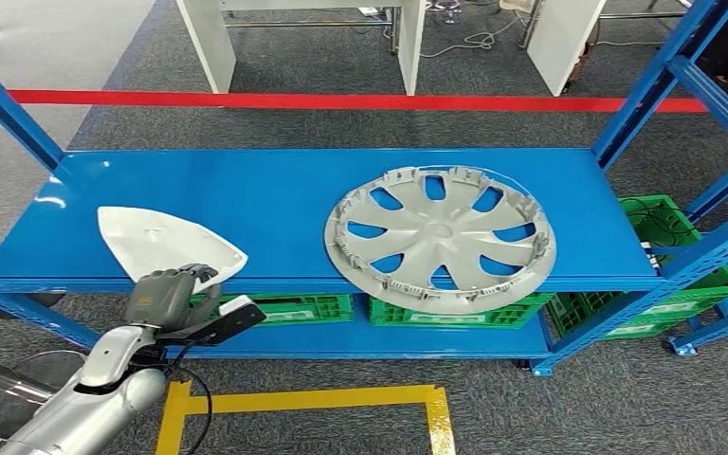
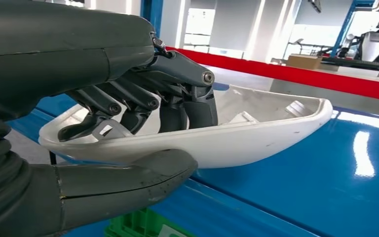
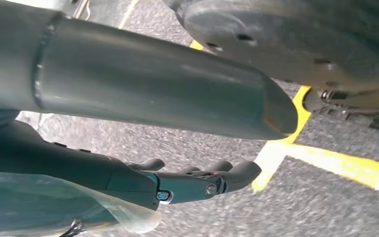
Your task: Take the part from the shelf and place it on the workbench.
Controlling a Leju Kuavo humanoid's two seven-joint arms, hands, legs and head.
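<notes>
White shell part [image 1: 161, 242] is lying at the left front corner of the blue shelf [image 1: 275, 204], its near edge overhanging, which is giving our left hand [image 1: 166, 294] a way in: in the left wrist view we are hooking the fingers [image 2: 187, 106] over the rim into the hollow while the thumb [image 2: 128, 177] is pressing beneath, pinching the wall. Our right hand [image 3: 192, 182] is hanging over the floor, fingers loosely extended, holding nothing. The silver wheel cover [image 1: 441, 237] is sitting well apart.

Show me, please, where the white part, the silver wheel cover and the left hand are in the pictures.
white part [image 1: 156, 239], head view, on the middle of its upper surface.
silver wheel cover [image 1: 441, 230], head view, on its hub.
left hand [image 1: 163, 296], head view, on the back of the hand at the shelf's front edge.
</notes>
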